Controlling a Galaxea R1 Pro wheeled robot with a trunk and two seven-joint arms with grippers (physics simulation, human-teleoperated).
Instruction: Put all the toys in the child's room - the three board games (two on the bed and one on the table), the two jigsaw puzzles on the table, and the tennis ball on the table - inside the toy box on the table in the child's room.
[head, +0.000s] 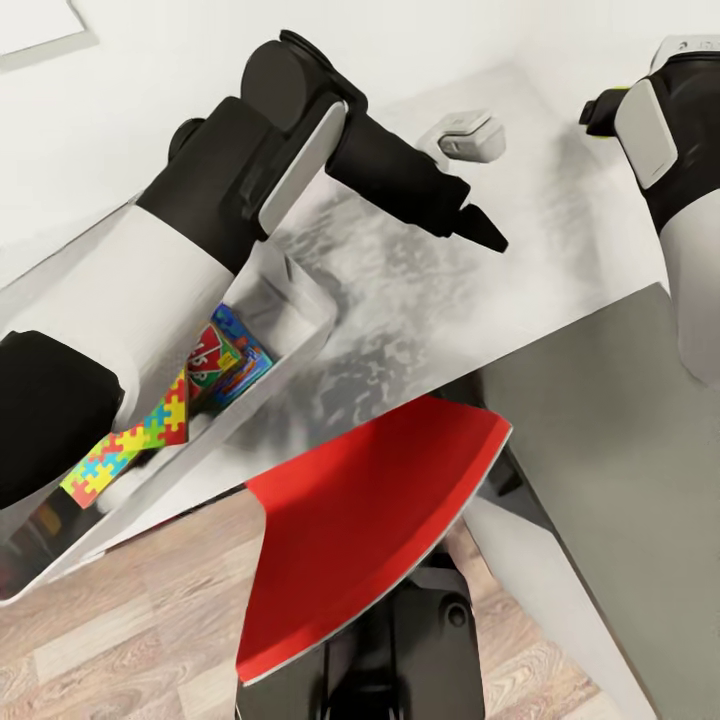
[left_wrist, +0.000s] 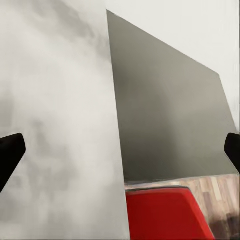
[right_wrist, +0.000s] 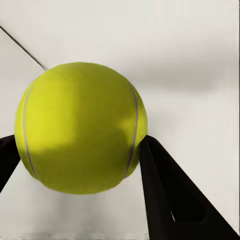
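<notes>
Right fingers (right_wrist: 80, 165): clamped on the fuzzy yellow tennis ball (right_wrist: 80, 127).
Pale grey toy box (head: 300, 335): across the surface (head: 500, 260), nearer the left arm.
Left fingers (left_wrist: 120, 150): spread wide, empty.

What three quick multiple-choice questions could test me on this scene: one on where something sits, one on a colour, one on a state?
1. Where does the jigsaw puzzle lie?
A. On the floor
B. Inside the toy box
C. On the red chair

2. What colour is the ball?
A. Yellow-green
B. Orange
C. White

3. What is the right end effector doing?
A. Hanging open with nothing in it
B. Clamping a game box
C. Gripping the tennis ball

Answers:
1 B: the jigsaw puzzle leans inside the toy box, beside a board game.
2 A: the tennis ball is yellow-green with pale seams.
3 C: the right end effector has a dark finger pressed against each side of the ball, while the left end effector is spread open over the table.
</notes>
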